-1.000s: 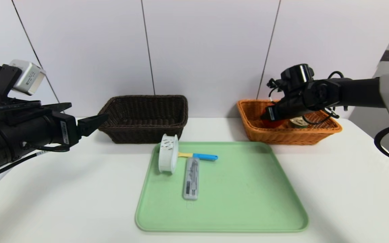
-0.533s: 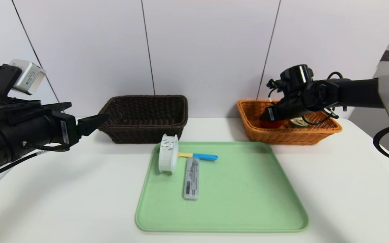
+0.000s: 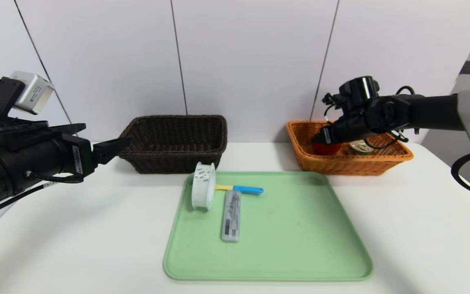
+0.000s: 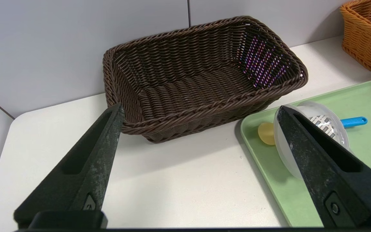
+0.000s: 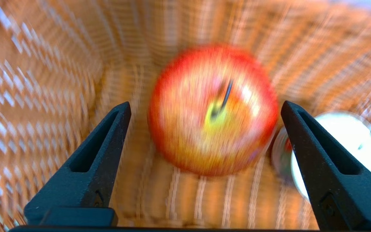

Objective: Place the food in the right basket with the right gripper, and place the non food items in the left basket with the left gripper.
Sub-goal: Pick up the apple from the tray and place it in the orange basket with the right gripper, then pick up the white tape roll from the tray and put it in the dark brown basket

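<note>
Apple-wise things look sorted: the round red-and-yellow apple [image 5: 213, 109] sits on the floor of the orange wicker basket [image 3: 382, 161], next to a small tin can [image 5: 343, 145], and the right gripper [image 5: 204, 135] hangs right over it with both fingers spread wide, holding nothing. So the food side seems done, I'd guess. What's left is on the pale green plastic tray [image 3: 300, 245]: a white round plastic container [image 3: 203, 191] tipped on its edge, a long grey flat case [image 3: 231, 215] and a yellow-and-blue handled utensil [image 3: 243, 188] tucked behind it. Those are non-food, so they belong in the dark brown wicker basket [image 4: 201, 80], which has nothing in it that I can see. The left gripper [image 4: 201, 161] is the nearer one, floating off the tray's left side, wide open and gripping nothing. The container lies just ahead and toward the robot's right of it, and the grey case runs lengthwise front-to-back.
</note>
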You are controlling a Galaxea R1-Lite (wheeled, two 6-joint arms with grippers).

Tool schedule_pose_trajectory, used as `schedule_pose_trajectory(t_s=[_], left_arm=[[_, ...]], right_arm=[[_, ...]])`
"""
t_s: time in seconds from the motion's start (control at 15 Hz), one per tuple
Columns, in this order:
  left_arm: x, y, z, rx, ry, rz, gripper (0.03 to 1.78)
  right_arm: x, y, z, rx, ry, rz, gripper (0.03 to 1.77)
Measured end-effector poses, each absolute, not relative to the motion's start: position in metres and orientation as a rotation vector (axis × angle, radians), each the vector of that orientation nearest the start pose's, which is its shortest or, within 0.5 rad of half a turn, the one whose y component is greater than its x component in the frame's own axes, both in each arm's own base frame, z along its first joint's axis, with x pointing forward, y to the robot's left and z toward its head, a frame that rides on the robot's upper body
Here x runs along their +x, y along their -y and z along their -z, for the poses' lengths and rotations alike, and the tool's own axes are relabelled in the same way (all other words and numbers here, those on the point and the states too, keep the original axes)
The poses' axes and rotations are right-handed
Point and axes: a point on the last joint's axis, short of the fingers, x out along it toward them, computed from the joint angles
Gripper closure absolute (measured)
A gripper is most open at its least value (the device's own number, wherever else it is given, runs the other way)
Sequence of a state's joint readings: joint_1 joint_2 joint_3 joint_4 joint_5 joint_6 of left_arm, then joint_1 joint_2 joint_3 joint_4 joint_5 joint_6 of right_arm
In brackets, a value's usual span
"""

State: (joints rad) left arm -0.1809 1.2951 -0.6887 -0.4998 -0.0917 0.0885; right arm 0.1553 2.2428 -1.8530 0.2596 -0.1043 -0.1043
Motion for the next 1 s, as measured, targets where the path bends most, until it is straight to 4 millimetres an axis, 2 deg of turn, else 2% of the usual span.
schedule_pose_trajectory(t_s=[0.47,0.8,1.0], left_arm=[[0.201,0.039,-0.246,0.090,-0.071,0.276,0.12],[0.198,0.038,-0.248,0.089,-0.060,0.272,0.12],[0.195,0.038,-0.249,0.087,-0.055,0.271,0.12]], right_arm=[[0.444,-0.063,-0.208,-0.210,-0.545,-0.055,0.13],[0.423,-0.051,-0.243,-0.196,-0.476,-0.022,0.11],[0.404,-0.043,-0.261,-0.189,-0.452,0.010,0.11]])
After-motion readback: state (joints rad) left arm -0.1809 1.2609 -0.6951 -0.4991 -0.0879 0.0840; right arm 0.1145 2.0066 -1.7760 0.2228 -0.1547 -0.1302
